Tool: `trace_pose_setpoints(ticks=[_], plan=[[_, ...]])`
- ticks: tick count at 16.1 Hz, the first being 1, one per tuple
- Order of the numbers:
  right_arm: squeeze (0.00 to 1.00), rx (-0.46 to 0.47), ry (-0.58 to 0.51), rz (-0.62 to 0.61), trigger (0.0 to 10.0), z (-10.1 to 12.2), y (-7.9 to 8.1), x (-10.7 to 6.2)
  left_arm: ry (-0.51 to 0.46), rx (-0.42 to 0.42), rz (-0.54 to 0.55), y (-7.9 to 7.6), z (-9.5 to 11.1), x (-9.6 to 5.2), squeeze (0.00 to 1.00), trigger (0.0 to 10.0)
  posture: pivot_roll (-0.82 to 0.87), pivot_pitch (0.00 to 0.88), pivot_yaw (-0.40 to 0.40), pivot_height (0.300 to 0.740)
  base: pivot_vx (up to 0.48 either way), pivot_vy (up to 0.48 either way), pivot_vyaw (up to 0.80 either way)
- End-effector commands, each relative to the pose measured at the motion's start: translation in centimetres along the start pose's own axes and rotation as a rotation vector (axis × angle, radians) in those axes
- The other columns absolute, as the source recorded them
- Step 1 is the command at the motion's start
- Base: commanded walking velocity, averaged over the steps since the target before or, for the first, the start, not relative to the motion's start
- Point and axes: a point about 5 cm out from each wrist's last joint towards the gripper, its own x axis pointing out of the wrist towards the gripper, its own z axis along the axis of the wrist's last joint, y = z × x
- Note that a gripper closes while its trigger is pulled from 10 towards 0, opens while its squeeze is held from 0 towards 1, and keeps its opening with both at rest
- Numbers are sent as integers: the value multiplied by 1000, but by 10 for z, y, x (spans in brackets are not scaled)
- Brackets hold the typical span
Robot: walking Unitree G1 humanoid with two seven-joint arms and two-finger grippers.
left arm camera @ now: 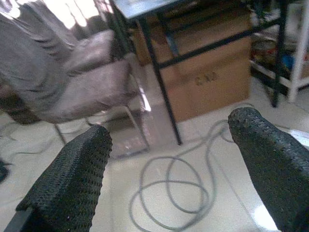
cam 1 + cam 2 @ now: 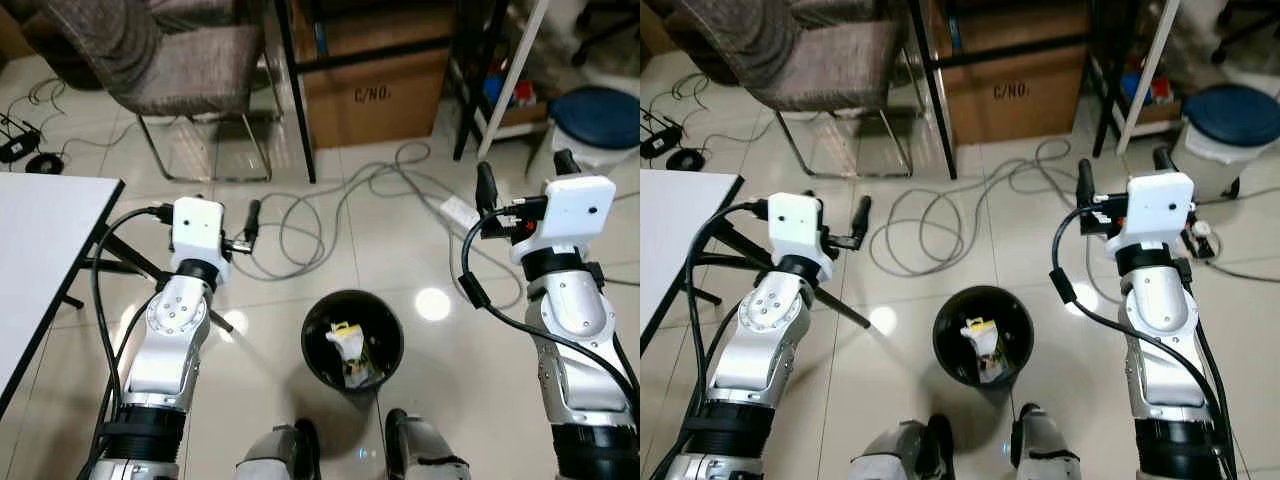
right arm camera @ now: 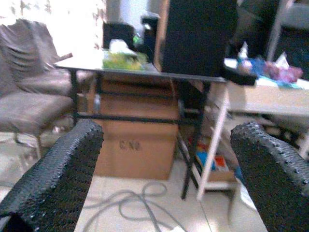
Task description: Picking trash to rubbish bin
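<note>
Down at bottom centre sits the black bin (image 2: 352, 338) with trash (image 2: 350, 352) inside; left gripper (image 1: 174, 159) and right gripper (image 3: 164, 159) both spread wide, holding nothing.

Black round bin (image 2: 352, 340), upright, trash (image 2: 350, 352) inside

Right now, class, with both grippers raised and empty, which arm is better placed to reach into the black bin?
Neither clearly. The black bin sits between the left gripper and right gripper, both open, pointing forward.
</note>
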Motion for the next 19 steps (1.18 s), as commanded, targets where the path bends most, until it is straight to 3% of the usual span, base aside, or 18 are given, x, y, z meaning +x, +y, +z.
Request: trace_pose_setpoints(ticks=[1, 4, 9, 12, 16, 19], plan=[[0, 4, -4, 41, 10000, 7, 9, -2, 21, 27, 56, 8, -7, -3, 0, 10000, -143, 148, 126, 740, 0, 0, 0], [0, 50, -19, 31, 10000, 18, 21, 0, 28, 45, 139, 20, -12, -5, 0, 10000, -138, 124, 101, 740, 0, 0, 0], [0, 92, 47, -29, 10000, 13, 24, -12, 36, 57, 209, 40, -19, -13, 0, 10000, -111, 117, 69, 740, 0, 0, 0], [0, 88, 96, -78, 10000, 7, 16, -26, 90, 13, 187, 37, -30, -19, 0, 10000, -105, 115, 58, 740, 0, 0, 0], [0, 91, 189, -116, 10000, -8, 11, -52, 137, -61, 212, 39, -45, -41, 0, 10000, -103, 118, 62, 740, 0, 0, 0], [0, 90, 210, -116, 10000, -11, 10, -53, 147, -85, 157, 36, -46, -44, 0, 10000, -95, 120, 60, 740, 0, 0, 0]])
